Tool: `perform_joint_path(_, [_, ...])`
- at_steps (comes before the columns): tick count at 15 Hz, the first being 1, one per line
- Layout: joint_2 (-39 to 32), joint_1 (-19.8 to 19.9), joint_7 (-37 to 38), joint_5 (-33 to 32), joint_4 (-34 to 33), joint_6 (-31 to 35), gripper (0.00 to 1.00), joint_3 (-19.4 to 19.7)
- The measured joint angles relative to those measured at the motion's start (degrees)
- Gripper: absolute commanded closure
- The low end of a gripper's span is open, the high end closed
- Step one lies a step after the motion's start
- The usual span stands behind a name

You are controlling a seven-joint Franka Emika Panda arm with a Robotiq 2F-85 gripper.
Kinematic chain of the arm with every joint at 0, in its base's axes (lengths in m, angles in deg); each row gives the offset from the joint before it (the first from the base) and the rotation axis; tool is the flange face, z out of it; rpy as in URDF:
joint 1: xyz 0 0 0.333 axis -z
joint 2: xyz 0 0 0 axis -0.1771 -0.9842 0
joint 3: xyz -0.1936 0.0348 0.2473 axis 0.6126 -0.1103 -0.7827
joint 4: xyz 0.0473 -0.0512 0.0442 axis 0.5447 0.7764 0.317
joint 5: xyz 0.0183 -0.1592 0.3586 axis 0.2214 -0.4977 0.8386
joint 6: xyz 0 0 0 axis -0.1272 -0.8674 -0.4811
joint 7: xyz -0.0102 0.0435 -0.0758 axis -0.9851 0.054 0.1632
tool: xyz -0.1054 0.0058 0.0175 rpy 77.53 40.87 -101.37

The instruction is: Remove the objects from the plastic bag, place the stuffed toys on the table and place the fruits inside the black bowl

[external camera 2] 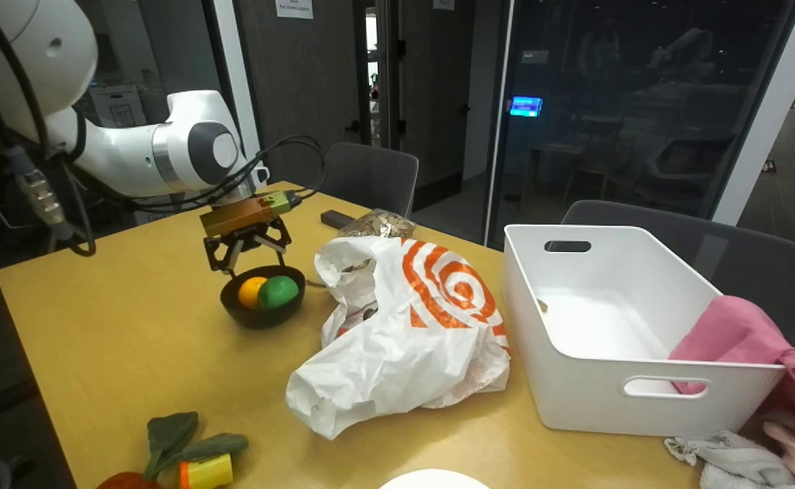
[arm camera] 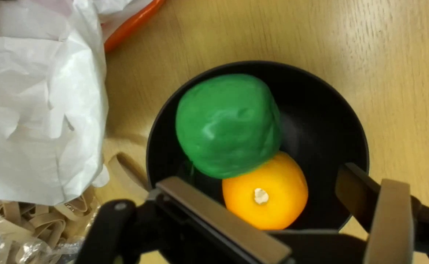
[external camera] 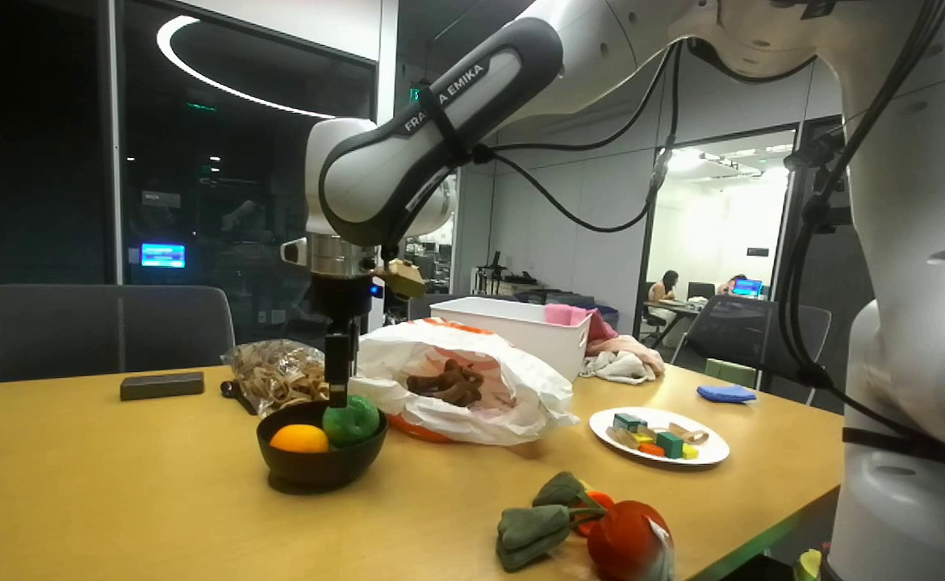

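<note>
The black bowl [external camera: 315, 476] stands on the table and shows in all views. A green fruit [arm camera: 229, 124] and an orange fruit [arm camera: 265, 192] lie in it, touching. My gripper [external camera 2: 257, 266] is open and empty, its fingertips at the bowl around the orange fruit's side; it also shows in the wrist view [arm camera: 262, 183]. The white plastic bag [external camera 2: 397, 360] lies beside the bowl, its mouth open. A brown stuffed toy [external camera: 460, 383] sits in the bag's mouth. A red stuffed toy with green leaves [external camera: 629, 537] lies at the table's near edge. The bag's deeper contents are hidden.
A white bin [external camera 2: 607, 394] with pink cloth stands behind the bag. A white plate [external camera: 601, 420] holds several small blocks. A clear bag of tan bands [external camera: 278, 371] and a dark bar [external camera: 161, 386] lie near the bowl. A yellow-orange cylinder [external camera 2: 207, 472] lies by the leaves.
</note>
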Motion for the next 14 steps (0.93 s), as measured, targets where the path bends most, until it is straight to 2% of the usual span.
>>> perform_joint_path(4, [3.0,2.1,0.3,5.9,-0.3,3.2,0.00,0.4])
perform_joint_path(7, [6.1,4.1,2.4,9.8,-0.9,3.2,0.00,2.0])
perform_joint_path(14, [3.6,6.0,18.2,9.6,-1.1,0.8,0.00,7.1])
